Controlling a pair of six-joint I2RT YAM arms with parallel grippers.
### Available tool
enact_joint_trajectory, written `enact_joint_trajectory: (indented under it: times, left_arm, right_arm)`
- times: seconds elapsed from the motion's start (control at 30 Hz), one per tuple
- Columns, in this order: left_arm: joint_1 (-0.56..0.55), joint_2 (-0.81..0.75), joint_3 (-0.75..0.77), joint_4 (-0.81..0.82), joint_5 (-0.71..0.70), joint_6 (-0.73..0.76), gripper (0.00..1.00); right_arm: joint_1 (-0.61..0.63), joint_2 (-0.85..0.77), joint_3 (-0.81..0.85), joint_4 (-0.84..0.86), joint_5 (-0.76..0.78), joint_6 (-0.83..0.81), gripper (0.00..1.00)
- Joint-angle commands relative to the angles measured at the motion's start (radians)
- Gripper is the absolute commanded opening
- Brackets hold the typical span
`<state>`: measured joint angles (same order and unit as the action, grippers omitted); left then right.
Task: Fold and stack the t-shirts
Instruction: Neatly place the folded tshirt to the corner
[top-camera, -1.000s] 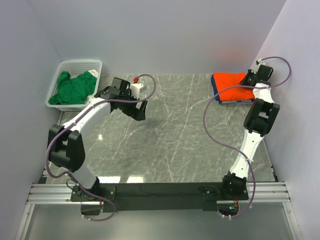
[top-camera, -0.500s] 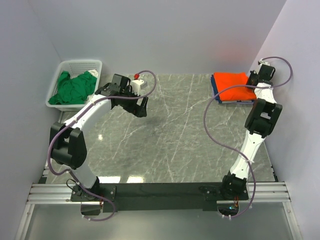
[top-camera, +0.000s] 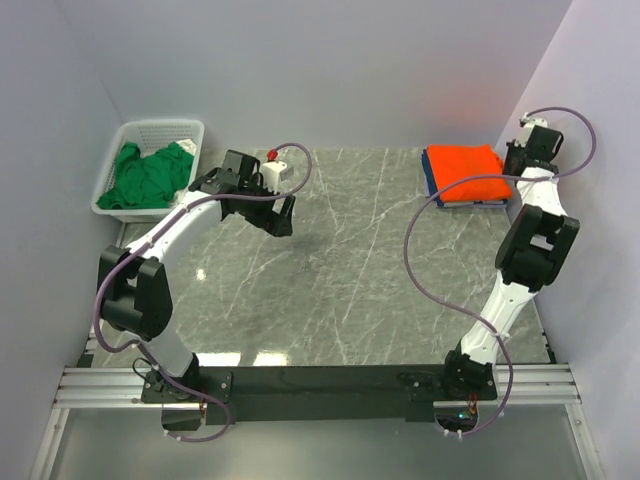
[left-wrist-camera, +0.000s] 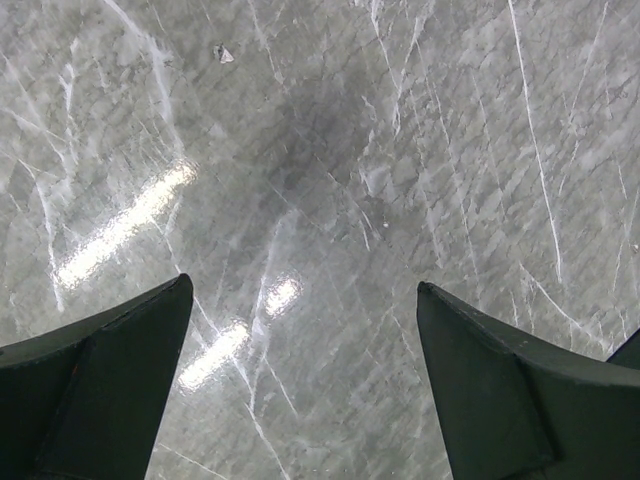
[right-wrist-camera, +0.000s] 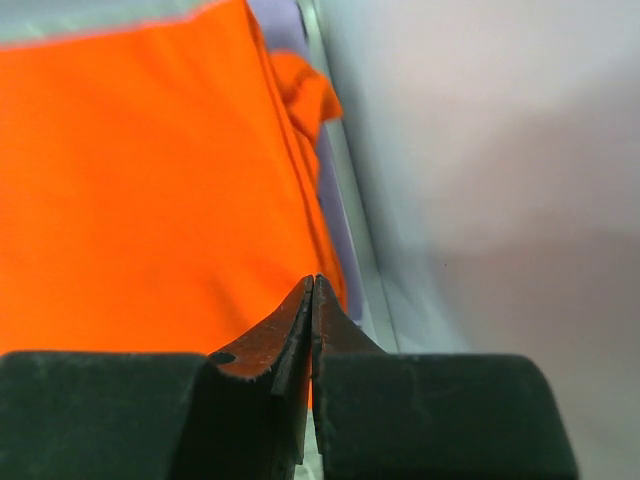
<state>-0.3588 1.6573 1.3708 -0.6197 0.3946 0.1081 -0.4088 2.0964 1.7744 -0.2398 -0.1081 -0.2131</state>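
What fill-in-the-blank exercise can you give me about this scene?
1. The green shirt lies in the white ____.
2. The orange shirt is folded on a bottom shirt coloured ____.
3. The left tool above the table is ____.
4. The right tool is ____.

Missing words: basket; blue; open; shut.

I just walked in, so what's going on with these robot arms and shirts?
A folded bright orange t-shirt lies on a navy blue one at the far right corner; the right gripper is at its edge, fingers shut, empty. The left gripper hovers open over the grey marble table. A crumpled green t-shirt sits in the white lattice basket, not yet folded.
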Motion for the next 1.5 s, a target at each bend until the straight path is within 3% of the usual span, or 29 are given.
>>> enact_joint_trajectory:
  times: [0.0,0.27,0.5,0.63,0.87,0.93,1.0,1.03,1.17,1.3,1.47]
  left_arm:
    - [0.007,-0.045,-0.001,-0.008,0.003,-0.018,0.99]
    - [0.024,-0.071,-0.010,-0.011,-0.017,-0.036,0.99]
    - [0.086,-0.140,-0.021,-0.028,-0.023,-0.097,0.99]
    - [0.141,-0.233,-0.058,0.003,-0.011,-0.143,0.99]
    - [0.250,-0.275,-0.006,-0.060,0.013,-0.176,0.99]
    - [0.273,-0.307,-0.006,-0.074,0.023,-0.157,0.99]
    - [0.281,-0.335,-0.030,-0.081,0.021,-0.137,0.99]
    - [0.281,-0.365,-0.042,-0.078,0.020,-0.134,0.99]
    - [0.281,-0.422,-0.146,-0.121,0.052,-0.067,0.99]
    - [0.267,-0.473,-0.272,-0.126,0.010,0.002,0.99]
    - [0.205,-0.547,-0.391,-0.100,-0.118,0.045,0.99]
  right_arm:
    - [-0.010,0.069,-0.015,-0.009,0.076,-0.038,0.05]
    - [-0.010,0.125,0.033,-0.081,0.140,-0.052,0.04]
    - [-0.009,-0.092,-0.102,-0.085,0.139,-0.098,0.09]
    - [-0.002,-0.281,-0.266,-0.121,0.035,-0.118,0.31]
    - [0.060,-0.541,-0.319,-0.416,-0.106,-0.132,0.53]
    - [0.082,-0.637,-0.366,-0.438,-0.169,-0.134,0.73]
    - [0.129,-0.746,-0.415,-0.451,-0.208,-0.141,0.75]
    - [0.151,-0.781,-0.475,-0.449,-0.220,-0.140,0.84]
    - [0.360,-0.965,-0.640,-0.445,-0.217,-0.111,0.85]
    - [0.560,-1.058,-0.827,-0.411,-0.179,-0.086,0.86]
    - [0.674,-1.082,-0.911,-0.395,-0.125,-0.051,0.86]
